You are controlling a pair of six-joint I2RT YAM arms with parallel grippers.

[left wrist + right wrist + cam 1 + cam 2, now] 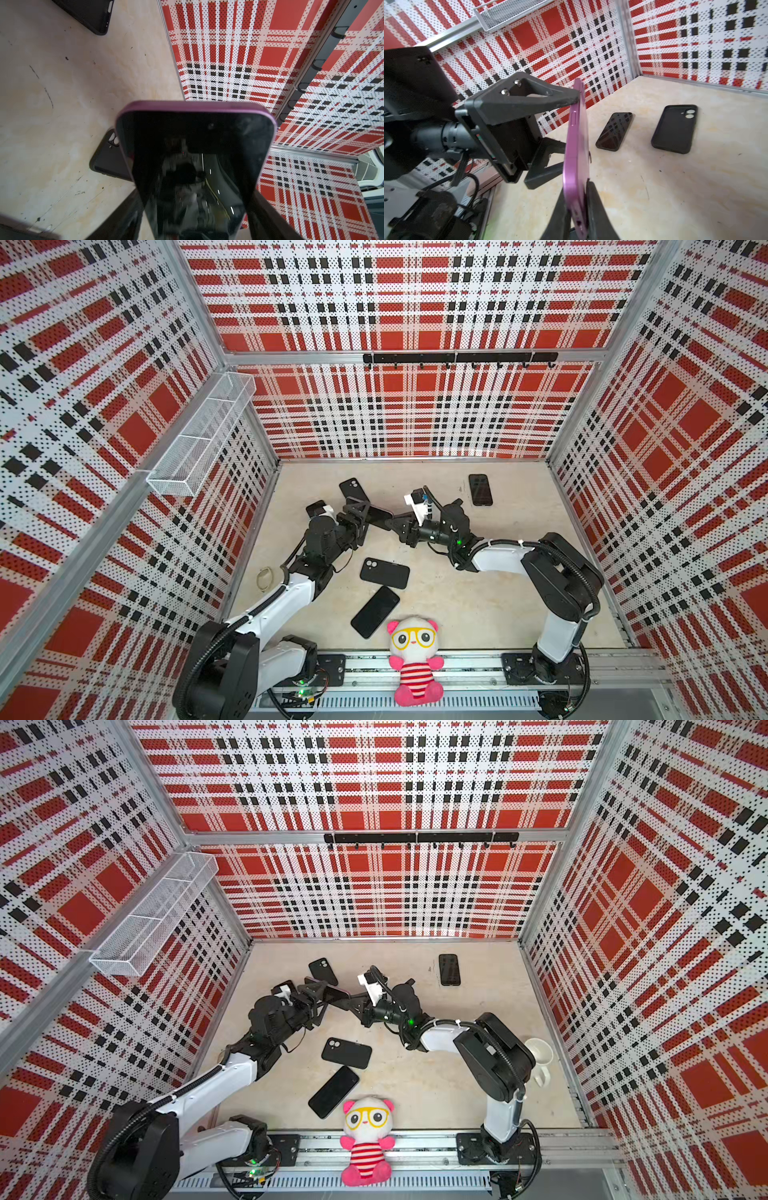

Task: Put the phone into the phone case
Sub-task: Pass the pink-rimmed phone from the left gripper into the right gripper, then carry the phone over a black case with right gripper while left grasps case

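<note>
**A:** The right gripper (576, 188): what has it got?

**B:** It's pinched narrow on one end of the purple phone (195, 149), above the middle of the tabletop (498, 593). The left gripper (569, 133) spans the phone's long edges, jaws wide.

**A:** And lying flat?

**B:** Toward the front edge there's a black phone (375, 611). Just behind it is a black phone case (384, 572). Toward the back edge lie a second case (353, 488) and a second phone (481, 489).

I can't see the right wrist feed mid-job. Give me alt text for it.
A purple phone is seen edge-on, one end pinched by the right gripper while the left gripper clamps its long edges. Beyond it on the beige table lie a black phone, screen up, and an empty black case, open side up.
</note>
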